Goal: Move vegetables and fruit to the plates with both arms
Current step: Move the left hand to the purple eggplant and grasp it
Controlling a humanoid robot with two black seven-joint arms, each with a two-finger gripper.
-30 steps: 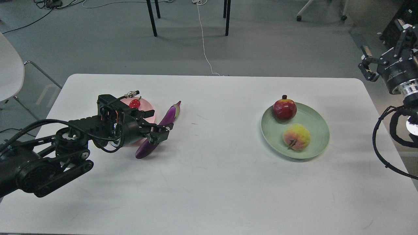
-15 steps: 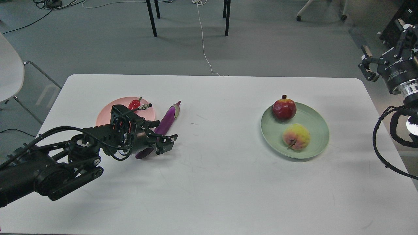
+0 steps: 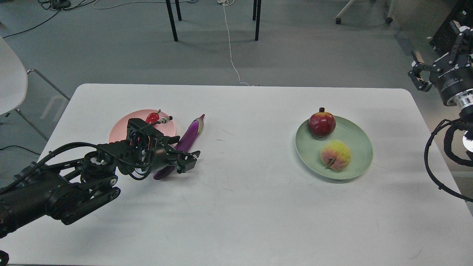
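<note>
The purple eggplant (image 3: 193,130) lies slantwise on the white table (image 3: 240,207), its lower end beside the pink plate (image 3: 121,130). The red chili pepper (image 3: 152,117) rests on that plate's far side. My left gripper (image 3: 181,150) is open and low, with one finger on each side of the eggplant's lower half. The pomegranate (image 3: 322,123) and the peach-like fruit (image 3: 335,154) sit on the green plate (image 3: 360,146) at the right. My right gripper (image 3: 434,43) is open and empty, raised beyond the table's right edge.
My left arm (image 3: 55,192) stretches over the table's front left. Loose black cables (image 3: 436,162) hang from the right arm past the right edge. Chair legs (image 3: 172,20) and a white cord (image 3: 231,51) lie on the floor behind.
My left gripper has dropped down around the eggplant's lower half, uncovering the pink plate. The eggplant has not moved. The right gripper stayed where it was.
</note>
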